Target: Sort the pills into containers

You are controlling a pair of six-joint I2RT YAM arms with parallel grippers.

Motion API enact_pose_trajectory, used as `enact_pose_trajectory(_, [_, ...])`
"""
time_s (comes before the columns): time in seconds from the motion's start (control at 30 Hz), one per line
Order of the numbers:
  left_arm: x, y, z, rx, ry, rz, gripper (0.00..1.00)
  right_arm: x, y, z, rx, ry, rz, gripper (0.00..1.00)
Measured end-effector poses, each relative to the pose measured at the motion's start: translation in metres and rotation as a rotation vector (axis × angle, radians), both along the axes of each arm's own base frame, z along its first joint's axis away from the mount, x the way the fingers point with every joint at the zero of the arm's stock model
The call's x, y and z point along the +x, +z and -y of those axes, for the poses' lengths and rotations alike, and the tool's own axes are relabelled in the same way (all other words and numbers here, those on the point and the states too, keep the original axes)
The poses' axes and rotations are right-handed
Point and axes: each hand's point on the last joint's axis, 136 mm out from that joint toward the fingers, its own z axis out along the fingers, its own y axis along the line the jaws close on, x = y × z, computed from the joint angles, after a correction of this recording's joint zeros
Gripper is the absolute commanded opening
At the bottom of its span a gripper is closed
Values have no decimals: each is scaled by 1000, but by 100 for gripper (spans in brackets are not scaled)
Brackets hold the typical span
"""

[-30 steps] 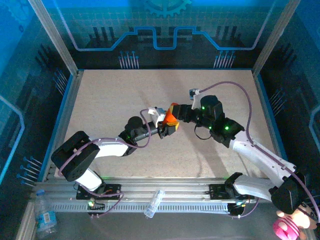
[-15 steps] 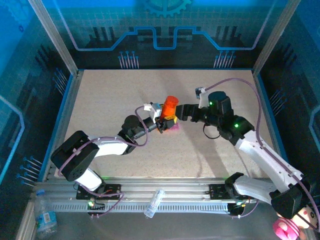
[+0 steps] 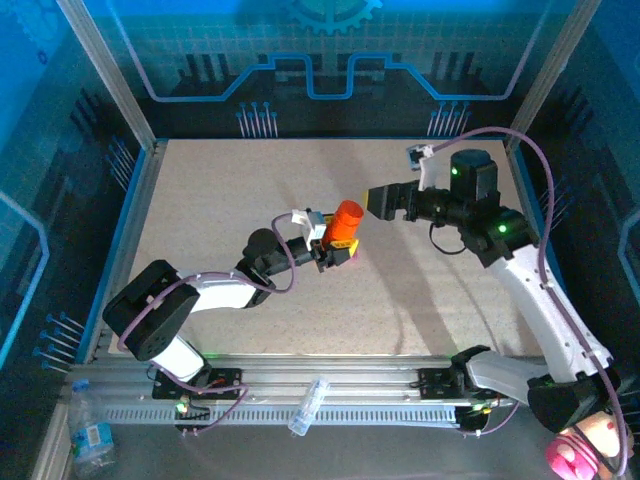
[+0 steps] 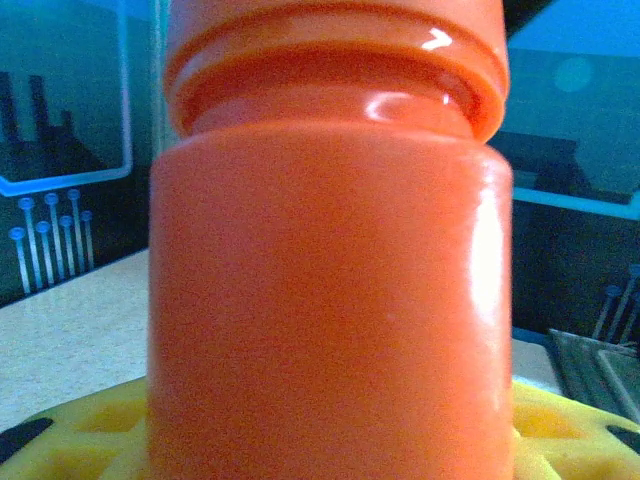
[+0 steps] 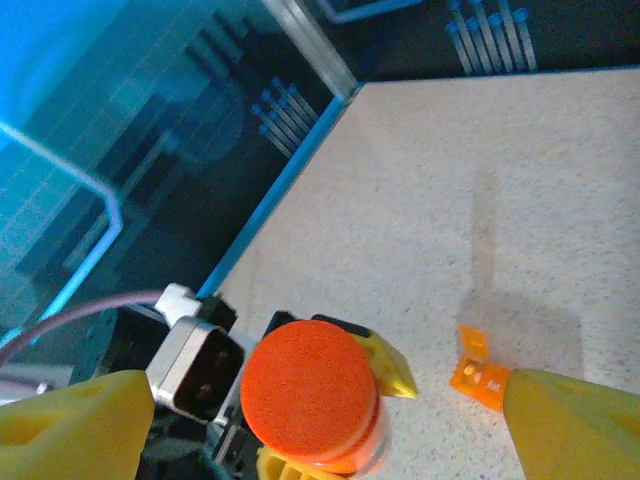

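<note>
Orange plastic, glossy, stiff and probably light yet slippery: the bottle [image 3: 346, 222], pinched low by the left claw [image 3: 335, 252], offers its cap [image 5: 310, 385] to the spread right claw [image 3: 383, 200].

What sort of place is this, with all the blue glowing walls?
Probably a robot test cell: a left arm and right arm bolted to a metal rail, a speckled table fenced by blue circuit-patterned panels, the left end effector holding an orange bottle.
</note>
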Motion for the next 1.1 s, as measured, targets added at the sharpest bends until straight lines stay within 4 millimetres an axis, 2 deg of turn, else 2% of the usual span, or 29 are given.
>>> enact_pose_trajectory(0.23, [-8, -1, 4, 8, -81, -17, 0, -1, -18, -6, -62, 62, -88, 89])
enact_pose_trajectory(0.53, [-7, -11, 3, 22, -125, -61, 0, -17, -38, -12, -124, 151, -157, 91])
enact_pose_trajectory(0.7, [-8, -13, 6, 21, -147, -78, 0, -16, -51, -18, -155, 180, -197, 91])
enact_pose_trajectory(0.93, [-6, -15, 8, 22, -157, -88, 0, -10, -60, -27, -177, 208, -220, 85])
enact_pose_trajectory(1.03, [-6, -16, 9, 24, -161, -91, 0, -10, -62, -29, -182, 216, -226, 79])
enact_pose_trajectory(1.1, [-6, -17, 9, 25, -162, -92, 0, -11, -63, -30, -183, 220, -227, 72])
